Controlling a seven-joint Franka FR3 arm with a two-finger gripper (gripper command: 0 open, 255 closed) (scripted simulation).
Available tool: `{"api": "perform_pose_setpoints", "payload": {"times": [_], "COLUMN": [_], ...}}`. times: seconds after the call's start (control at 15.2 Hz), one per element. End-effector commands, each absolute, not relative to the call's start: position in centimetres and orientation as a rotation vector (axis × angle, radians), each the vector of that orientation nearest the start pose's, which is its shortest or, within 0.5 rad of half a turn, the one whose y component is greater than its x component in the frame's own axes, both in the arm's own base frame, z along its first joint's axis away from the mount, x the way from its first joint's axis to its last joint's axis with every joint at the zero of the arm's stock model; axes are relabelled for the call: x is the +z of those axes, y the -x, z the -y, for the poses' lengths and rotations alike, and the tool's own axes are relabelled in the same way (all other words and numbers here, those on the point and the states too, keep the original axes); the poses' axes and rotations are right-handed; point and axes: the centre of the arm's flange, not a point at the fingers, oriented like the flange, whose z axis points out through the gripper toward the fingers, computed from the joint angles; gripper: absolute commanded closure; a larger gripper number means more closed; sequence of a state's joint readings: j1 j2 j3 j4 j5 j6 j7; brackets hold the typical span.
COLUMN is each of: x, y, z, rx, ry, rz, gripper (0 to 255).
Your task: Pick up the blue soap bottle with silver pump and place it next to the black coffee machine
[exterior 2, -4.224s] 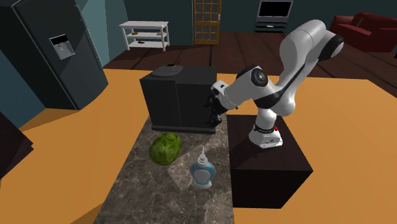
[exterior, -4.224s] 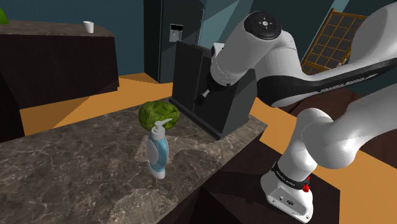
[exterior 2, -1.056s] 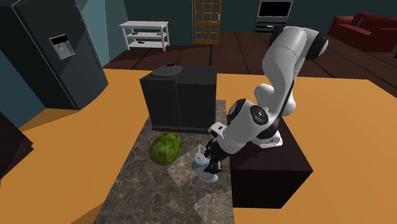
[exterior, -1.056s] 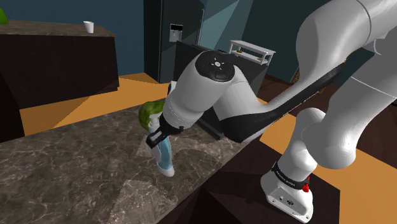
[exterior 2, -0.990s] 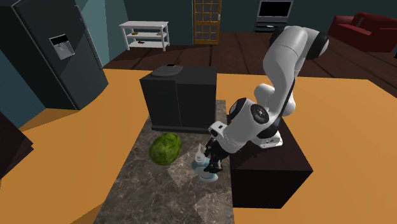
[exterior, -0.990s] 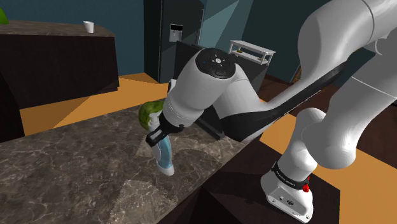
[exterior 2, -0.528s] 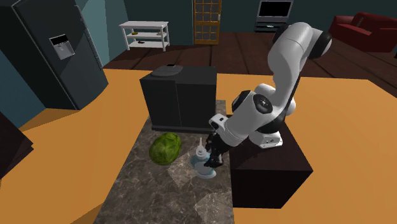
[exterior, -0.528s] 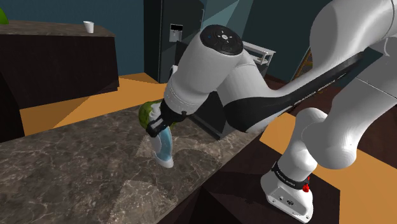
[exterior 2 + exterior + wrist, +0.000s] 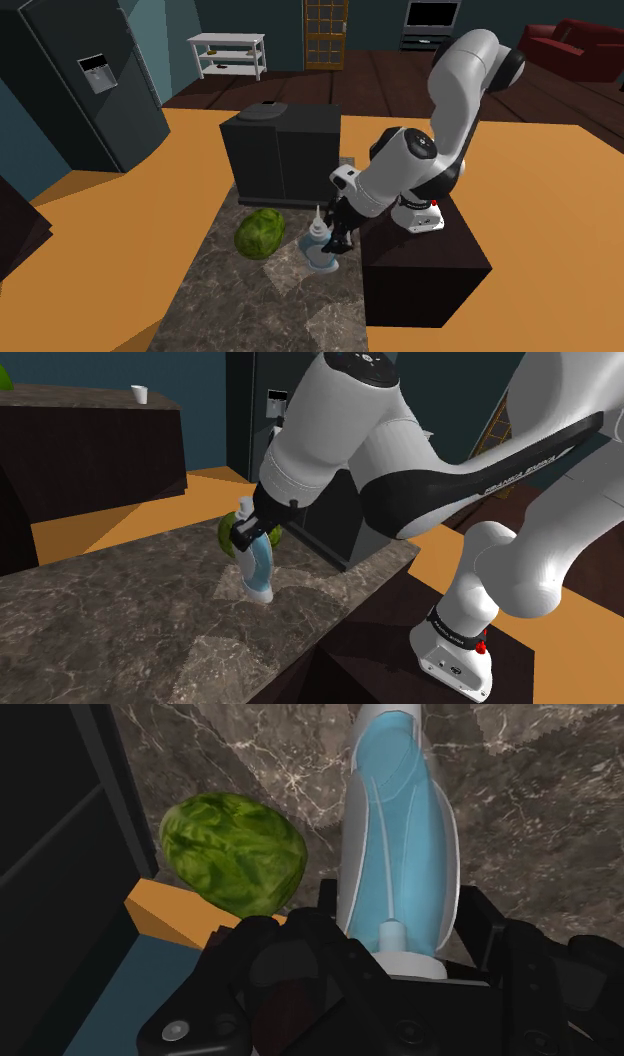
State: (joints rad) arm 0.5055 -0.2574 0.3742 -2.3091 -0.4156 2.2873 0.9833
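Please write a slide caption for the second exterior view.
The hand grips the bottle over the counter, beside a cabbage, near the black machine.

Open-plan home kitchen: dispenser fridge (image 9: 80, 100), veined stone counter (image 9: 250, 300), coffee machine (image 9: 280, 160); sofa (image 9: 585, 45), TV (image 9: 432, 14) beyond.

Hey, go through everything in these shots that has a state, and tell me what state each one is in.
end effector: shut on the soap bottle.
soap bottle: tilted, clasped near its pump.
green cabbage: lying on the counter, apart from the end effector.
coffee machine: upright on the counter.
fridge: doors shut.
white cup: upright.
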Motion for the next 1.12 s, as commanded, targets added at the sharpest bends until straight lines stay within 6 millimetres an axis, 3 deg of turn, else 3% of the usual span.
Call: {"api": "perform_pose_setpoints", "payload": {"times": [0.0, 1.06], "x": [47.6, 56.1], "y": [-31.6, -31.6], "z": [-37.6, -37.6], "rx": [-0.752, -0.752], "ry": [3.142, 3.142], "rz": [0.217, 0.217], "gripper": [255, 255]}}
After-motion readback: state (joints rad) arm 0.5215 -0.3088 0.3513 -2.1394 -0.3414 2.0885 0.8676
